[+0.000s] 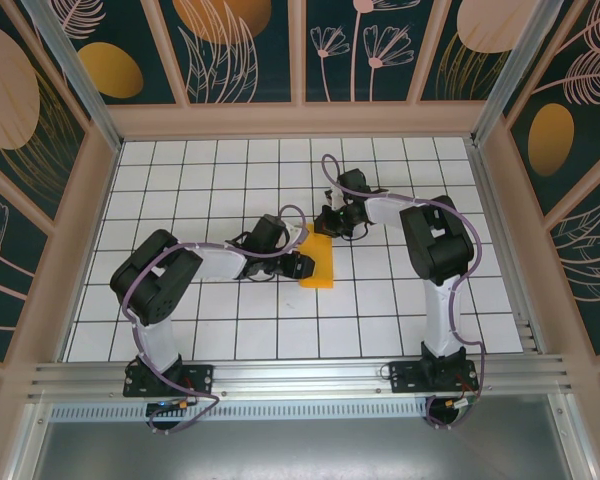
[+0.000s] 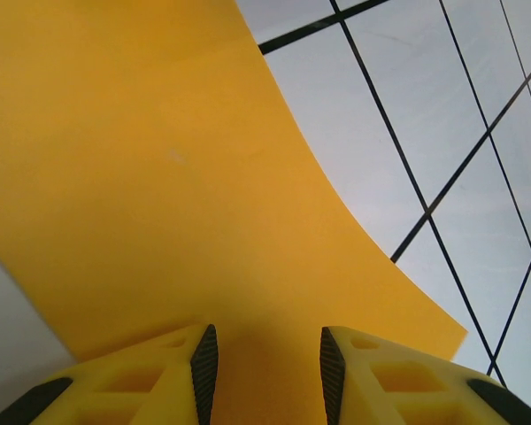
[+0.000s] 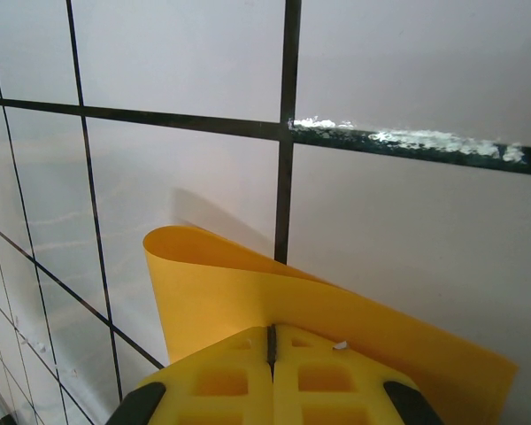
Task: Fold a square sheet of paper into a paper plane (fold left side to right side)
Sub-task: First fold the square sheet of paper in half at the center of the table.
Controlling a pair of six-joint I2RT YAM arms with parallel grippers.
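Observation:
The square sheet of paper (image 1: 321,270) is bright orange and lies folded over into a narrow strip near the middle of the tiled table. My left gripper (image 1: 301,266) sits at the strip's left edge. In the left wrist view its jaws (image 2: 268,341) stand apart just above the orange sheet (image 2: 159,177), with nothing between them. My right gripper (image 1: 328,222) is at the strip's far end. Its jaws (image 3: 271,329) are shut at the edge of the paper (image 3: 221,292), whose fold curls loosely upward on the left and casts a shadow on the tile.
The white tiled table (image 1: 200,190) has black grid lines and is walled by a wooden frame (image 1: 290,120) at the back and sides. A metal rail (image 1: 300,375) carrying both arm bases runs along the near edge.

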